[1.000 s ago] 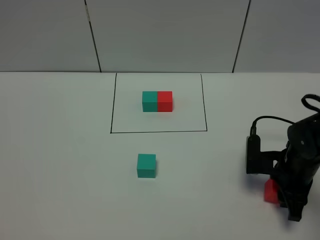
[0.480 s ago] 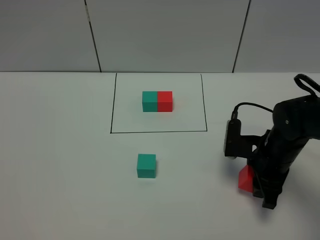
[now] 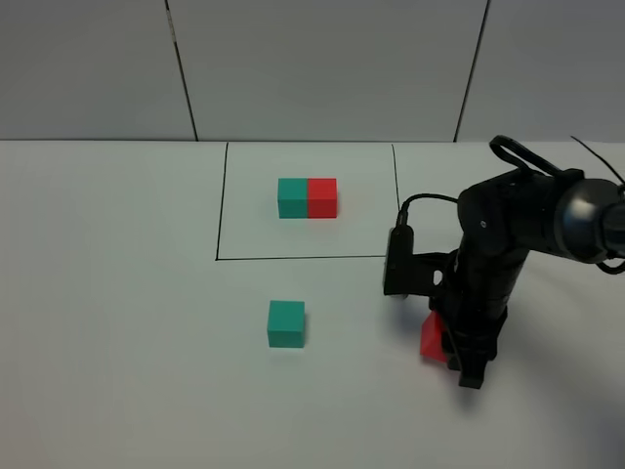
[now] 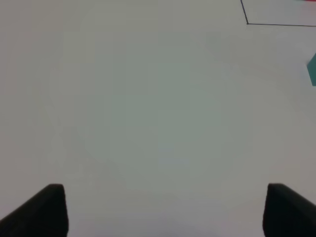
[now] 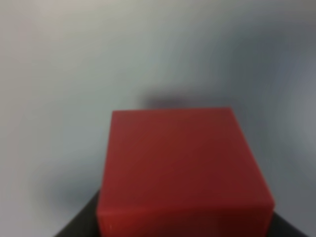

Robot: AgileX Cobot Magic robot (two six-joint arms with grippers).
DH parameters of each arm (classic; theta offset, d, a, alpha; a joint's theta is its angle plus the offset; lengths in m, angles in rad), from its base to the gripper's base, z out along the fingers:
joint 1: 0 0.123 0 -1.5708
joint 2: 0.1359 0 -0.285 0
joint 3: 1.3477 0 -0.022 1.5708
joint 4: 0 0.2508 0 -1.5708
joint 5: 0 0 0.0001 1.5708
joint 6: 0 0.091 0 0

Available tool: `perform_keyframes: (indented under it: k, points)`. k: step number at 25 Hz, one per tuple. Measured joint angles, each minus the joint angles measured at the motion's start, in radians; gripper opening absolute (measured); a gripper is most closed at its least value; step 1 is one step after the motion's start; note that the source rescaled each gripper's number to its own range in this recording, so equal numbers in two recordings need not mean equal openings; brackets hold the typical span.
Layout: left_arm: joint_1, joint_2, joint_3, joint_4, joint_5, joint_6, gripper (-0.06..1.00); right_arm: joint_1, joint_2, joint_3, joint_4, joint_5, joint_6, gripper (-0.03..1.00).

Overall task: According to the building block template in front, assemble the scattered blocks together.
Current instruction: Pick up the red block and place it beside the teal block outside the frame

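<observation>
The building block template, a teal cube joined to a red one, sits inside the black outline at the back of the table. A loose teal cube lies in front of the outline's left part. My right gripper is shut on the loose red cube, well to the right of the teal cube. That red cube fills the right wrist view, with white table beyond it. My left gripper is open over bare table; an edge of the teal cube shows at that view's border.
The white table runs back to a grey panelled wall. The right arm's black cable loops above its wrist near the outline's right side. The left arm is outside the exterior view.
The right gripper has carried the red cube to the left, from near the table's right edge toward the teal cube. The left gripper and the teal cube have not moved.
</observation>
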Motion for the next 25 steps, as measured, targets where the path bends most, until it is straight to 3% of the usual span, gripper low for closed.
perform_keyframes:
  k: [20,25]
  points:
    - [0.000,0.000,0.000,-0.001,0.000,0.000,0.88,0.139,0.135,-0.143,-0.059,0.019,0.058,0.00]
    - [0.000,0.000,0.000,-0.001,0.000,0.000,0.88,0.152,0.178,-0.219,-0.059,0.077,0.071,0.00]
